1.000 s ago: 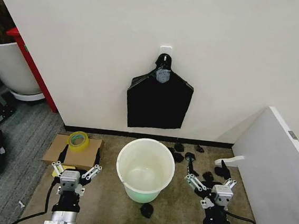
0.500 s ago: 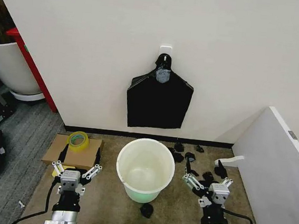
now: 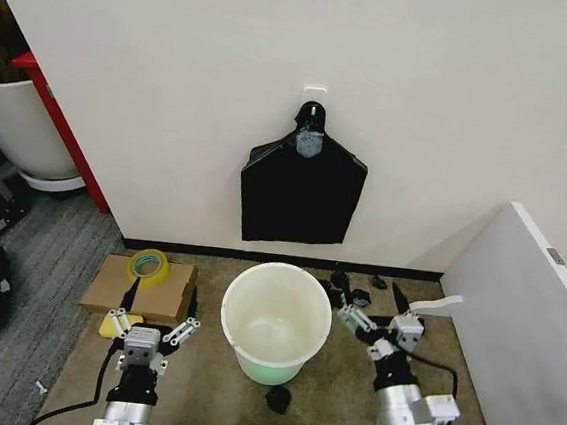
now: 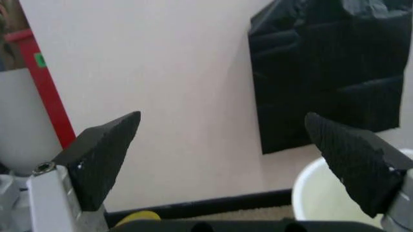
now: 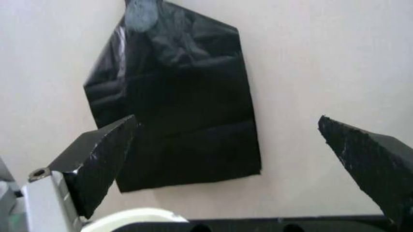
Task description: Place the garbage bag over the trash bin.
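The trash bin [image 3: 275, 322] stands on the floor against the wall, directly below the garbage bag [image 3: 302, 191] hanging on that wall. The left tool [image 3: 145, 336] sits left of the bin, in front of a cardboard box [image 3: 141, 288] carrying a tape roll [image 3: 147, 264]; the right tool [image 3: 378, 321] sits right of it.

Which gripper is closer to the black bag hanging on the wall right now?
The right. The right gripper is raised beside the bucket, angled toward the black bag on the wall. The left gripper sits lower and farther back, by the cardboard box.
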Robot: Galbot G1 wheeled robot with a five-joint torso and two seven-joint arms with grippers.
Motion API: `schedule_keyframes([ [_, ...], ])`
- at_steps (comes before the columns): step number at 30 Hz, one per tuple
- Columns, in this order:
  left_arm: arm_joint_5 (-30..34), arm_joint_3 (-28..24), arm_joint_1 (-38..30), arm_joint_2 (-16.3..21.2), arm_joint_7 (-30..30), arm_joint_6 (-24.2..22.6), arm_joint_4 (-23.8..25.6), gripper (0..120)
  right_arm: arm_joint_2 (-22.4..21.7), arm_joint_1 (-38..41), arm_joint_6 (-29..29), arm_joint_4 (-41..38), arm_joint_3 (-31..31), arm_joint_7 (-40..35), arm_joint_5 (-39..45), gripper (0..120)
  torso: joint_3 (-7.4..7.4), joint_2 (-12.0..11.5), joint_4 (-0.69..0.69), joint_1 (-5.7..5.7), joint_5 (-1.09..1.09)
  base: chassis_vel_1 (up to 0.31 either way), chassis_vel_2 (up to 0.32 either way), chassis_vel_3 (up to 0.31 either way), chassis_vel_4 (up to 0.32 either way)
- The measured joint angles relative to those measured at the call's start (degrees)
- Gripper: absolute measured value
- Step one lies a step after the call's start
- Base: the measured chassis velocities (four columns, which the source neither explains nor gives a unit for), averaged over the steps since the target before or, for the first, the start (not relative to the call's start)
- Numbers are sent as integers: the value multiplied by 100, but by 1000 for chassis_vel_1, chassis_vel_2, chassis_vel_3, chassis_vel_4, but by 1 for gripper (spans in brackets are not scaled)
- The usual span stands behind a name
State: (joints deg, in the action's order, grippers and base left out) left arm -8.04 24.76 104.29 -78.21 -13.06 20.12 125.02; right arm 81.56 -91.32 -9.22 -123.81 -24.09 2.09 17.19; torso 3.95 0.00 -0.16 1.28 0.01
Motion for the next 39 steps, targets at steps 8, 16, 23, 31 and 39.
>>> schedule_keyframes([
  [8, -83, 12, 108, -53, 5, 53, 26, 100, -339, 1054, 371, 412, 262, 164, 605, 100, 0, 0, 2, 0, 1, 0, 0, 0, 0],
  [16, -159, 84, 212, -104, -6, 83, 81, 100, -716, 2168, 673, 835, 514, 165, 1318, 100, 0, 0, 2, 0, 1, 0, 0, 0, 0],
  [23, -241, 111, 292, -237, -34, 99, 91, 100, -865, 3364, 961, 1394, 1082, 87, 1882, 100, 0, 0, 2, 1, 0, 0, 0, 0, 0],
  [31, -257, 129, 274, -339, -70, 101, 52, 100, -650, 4285, 1080, 1979, 1480, -86, 2159, 100, 0, 0, 2, 0, 0, 0, 0, 0, 0],
  [39, -185, 147, 270, -354, -93, 96, 58, 100, -589, 4823, 1153, 2322, 1549, -282, 2582, 100, 0, 0, 1, 1, 0, 0, 0, 0, 0],
])
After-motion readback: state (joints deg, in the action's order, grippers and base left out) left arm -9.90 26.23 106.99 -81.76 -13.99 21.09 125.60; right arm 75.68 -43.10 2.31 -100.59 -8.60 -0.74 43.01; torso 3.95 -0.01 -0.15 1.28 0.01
